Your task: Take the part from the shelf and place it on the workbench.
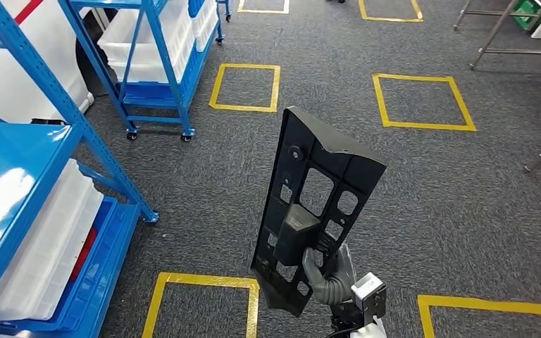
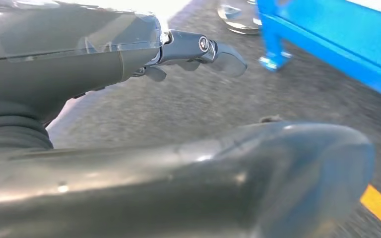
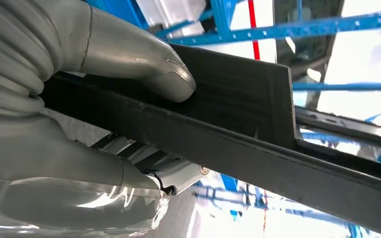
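Note:
The part point(image 1: 317, 190) is a long black plastic panel with several cut-outs, standing nearly upright in the air over the grey carpet. My right hand point(image 1: 327, 271) grips it near its lower end. In the right wrist view the thumb point(image 3: 144, 54) presses on the panel's flat side point(image 3: 238, 94) and the darker fingers point(image 3: 144, 158) close on the other side. My left hand point(image 2: 129, 114) hangs over the floor with its fingers point(image 2: 203, 49) stretched out and nothing in it.
A blue shelf point(image 1: 14, 169) with white bins point(image 1: 42, 246) stands at my left. A blue wheeled rack point(image 1: 155, 56) with white bins is farther back. Yellow tape squares point(image 1: 423, 102) mark the carpet. Metal table legs point(image 1: 493, 35) stand at the far right.

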`<state>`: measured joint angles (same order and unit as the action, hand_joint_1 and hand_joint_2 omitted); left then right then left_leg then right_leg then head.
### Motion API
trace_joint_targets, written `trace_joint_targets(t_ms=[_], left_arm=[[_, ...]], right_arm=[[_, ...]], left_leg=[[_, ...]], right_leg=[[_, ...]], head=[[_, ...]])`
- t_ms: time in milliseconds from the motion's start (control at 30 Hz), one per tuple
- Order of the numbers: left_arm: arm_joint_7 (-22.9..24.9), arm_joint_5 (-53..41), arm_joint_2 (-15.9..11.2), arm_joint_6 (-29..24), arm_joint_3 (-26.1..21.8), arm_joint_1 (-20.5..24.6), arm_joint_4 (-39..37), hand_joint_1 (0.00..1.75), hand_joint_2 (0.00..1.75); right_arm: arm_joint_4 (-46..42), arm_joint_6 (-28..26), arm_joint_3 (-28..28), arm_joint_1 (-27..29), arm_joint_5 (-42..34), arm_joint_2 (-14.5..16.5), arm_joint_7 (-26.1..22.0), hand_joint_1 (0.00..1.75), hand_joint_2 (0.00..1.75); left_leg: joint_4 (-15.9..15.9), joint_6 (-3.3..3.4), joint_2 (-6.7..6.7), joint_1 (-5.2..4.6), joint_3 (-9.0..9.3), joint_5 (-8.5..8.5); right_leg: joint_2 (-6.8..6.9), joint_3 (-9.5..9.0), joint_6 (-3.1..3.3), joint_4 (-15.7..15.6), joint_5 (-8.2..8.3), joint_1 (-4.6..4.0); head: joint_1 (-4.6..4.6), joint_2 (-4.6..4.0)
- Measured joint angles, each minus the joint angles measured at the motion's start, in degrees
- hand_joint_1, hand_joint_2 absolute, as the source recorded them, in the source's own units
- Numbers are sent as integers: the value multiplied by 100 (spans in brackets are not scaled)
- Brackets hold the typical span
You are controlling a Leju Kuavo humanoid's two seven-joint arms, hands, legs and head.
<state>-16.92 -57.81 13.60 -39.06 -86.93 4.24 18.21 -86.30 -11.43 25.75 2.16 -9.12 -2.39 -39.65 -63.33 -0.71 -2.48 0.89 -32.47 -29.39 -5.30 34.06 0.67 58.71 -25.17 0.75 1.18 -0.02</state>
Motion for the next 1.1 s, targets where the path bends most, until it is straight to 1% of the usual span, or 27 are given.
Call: trace_joint_targets(t_ms=[67,133,167,200,233,267,300,333,367,400,433,467,500,533,567,600,667,700,733,800,833,867,900,933,967,1033,1100], left_arm=[[-244,184,-51,193,-1,-3,-66,0,0],[-488,364,-108,425,-1,1,-127,0,0],[-590,435,-134,528,-1,7,-150,0,0],[-674,487,-160,614,0,11,-167,0,0],[-730,526,-180,675,0,9,-186,0,0],[-765,548,-201,711,-1,3,-201,0,0],[-779,561,-216,728,-1,-7,-213,0,0],[-787,569,-232,736,-2,-17,-225,0,0],[-790,571,-245,737,-2,-21,-235,0,0],[-792,572,-255,737,-2,-21,-245,0,0],[-794,572,-263,739,-2,-17,-256,0,0],[-795,573,-268,741,-2,-12,-266,0,0],[-796,573,-269,744,-2,-8,-274,0,0],[-798,573,-271,746,-2,-4,-284,0,0],[-801,572,-274,748,-1,0,-292,0,0],[-805,572,-277,749,-1,3,-301,0,0],[-818,576,-284,760,1,15,-315,0,0],[-833,580,-291,787,1,19,-320,0,0],[-860,587,-299,848,1,20,-326,0,0],[-928,594,-327,1046,1,12,-336,0,0],[-959,589,-339,1166,1,6,-344,0,0],[-981,578,-353,1274,2,2,-350,0,0],[-999,558,-364,1373,3,1,-355,0,0],[-1015,530,-372,1454,5,2,-358,0,0],[-1032,496,-377,1509,8,4,-359,0,0],[-1068,418,-376,1570,11,11,-369,0,0],[-1095,344,-367,1623,20,20,-387,0,0]], right_arm=[[-31,-1,-20,8,47,25,-1,175,175],[-106,0,-67,70,130,33,-2,175,175],[-150,0,-100,115,172,34,-2,175,175],[-194,0,-132,152,202,34,-2,175,175],[-231,0,-156,176,222,34,-2,175,175],[-261,0,-174,192,231,35,-2,175,175],[-285,0,-180,198,234,37,-2,175,175],[-298,0,-185,208,234,39,-2,175,175],[-306,0,-191,225,234,41,-2,175,175],[-312,0,-201,243,234,42,-2,175,175],[-319,-1,-216,259,234,42,-2,175,175],[-332,-1,-232,270,234,43,-2,175,175],[-350,-1,-247,275,234,44,-2,175,175],[-368,-1,-258,276,234,47,-2,175,175],[-385,0,-264,275,235,50,-3,175,175],[-396,0,-268,278,236,53,-3,175,175],[-414,-1,-279,294,238,56,-3,175,175],[-429,-3,-287,305,246,61,-5,175,175],[-451,-14,-301,313,268,70,-6,175,175],[-514,-67,-340,344,349,101,-5,175,175],[-553,-114,-370,378,399,115,-3,175,175],[-600,-169,-403,435,449,123,-3,175,175],[-658,-231,-441,508,494,126,-4,175,175],[-731,-292,-489,589,536,126,-3,175,175],[-819,-352,-541,675,578,127,-3,175,175],[-1018,-449,-661,826,651,130,-3,175,175],[-1209,-507,-782,974,712,139,-4,175,175]], left_leg=[[433,8,-201,23,178,130],[467,59,-127,2,190,136],[488,100,-52,-2,197,158],[514,148,25,-6,200,183],[540,191,110,-8,196,205],[552,219,199,-20,189,216],[557,235,287,-38,178,218],[555,240,382,-55,169,217],[553,243,471,-67,164,214],[552,246,553,-77,163,210],[552,245,633,-85,167,205],[552,241,704,-93,177,197],[555,231,768,-105,191,187],[556,213,827,-116,205,175],[557,190,883,-124,219,163],[565,163,941,-127,234,154],[575,101,1034,-122,268,130],[530,68,947,-117,269,79],[389,42,789,-112,224,-28],[-262,8,404,-91,-52,-401],[-672,0,318,-82,-245,-582],[-995,-9,286,-74,-405,-680],[-1120,-16,278,-65,-483,-654],[-1004,-20,268,-52,-450,-507],[-670,-24,228,-34,-316,-273],[122,-28,-68,17,10,88],[468,-12,-274,30,148,167]], right_leg=[[-138,45,-75,38,7,-1],[-265,91,-163,28,46,18],[-236,113,-192,44,44,26],[-113,162,-212,124,-10,25],[66,266,-225,329,-140,16],[272,414,-229,646,-326,9],[408,598,-238,1033,-529,1],[467,764,-247,1400,-684,3],[491,853,-251,1614,-742,6],[506,843,-247,1638,-704,6],[541,696,-233,1405,-561,1],[626,455,-206,999,-377,-13],[781,216,-162,584,-250,-48],[917,21,-117,232,-155,-80],[1006,-72,-77,45,-129,-115],[1024,-85,-45,-10,-147,-143],[868,-86,2,-55,-112,-129],[794,-98,31,-85,-89,-104],[720,-109,61,-114,-62,-78],[571,-112,100,-135,-32,-55],[491,-105,108,-131,-28,-57],[405,-103,110,-126,-28,-58],[315,-104,108,-117,-29,-58],[225,-110,101,-105,-33,-55],[132,-115,89,-87,-41,-50],[-37,-91,41,-28,-64,-39],[-186,-25,-34,12,-59,-25]], head=[[-2,0],[-4,0],[-4,0],[-6,0],[-7,0],[-8,0],[-9,0],[-8,0],[-7,0],[-7,0],[-7,0],[-7,0],[-7,0],[-7,0],[-7,0],[-7,0],[-7,0],[-6,0],[-4,0],[0,0],[1,0],[1,0],[1,0],[1,0],[1,0],[1,0],[-1,0]])
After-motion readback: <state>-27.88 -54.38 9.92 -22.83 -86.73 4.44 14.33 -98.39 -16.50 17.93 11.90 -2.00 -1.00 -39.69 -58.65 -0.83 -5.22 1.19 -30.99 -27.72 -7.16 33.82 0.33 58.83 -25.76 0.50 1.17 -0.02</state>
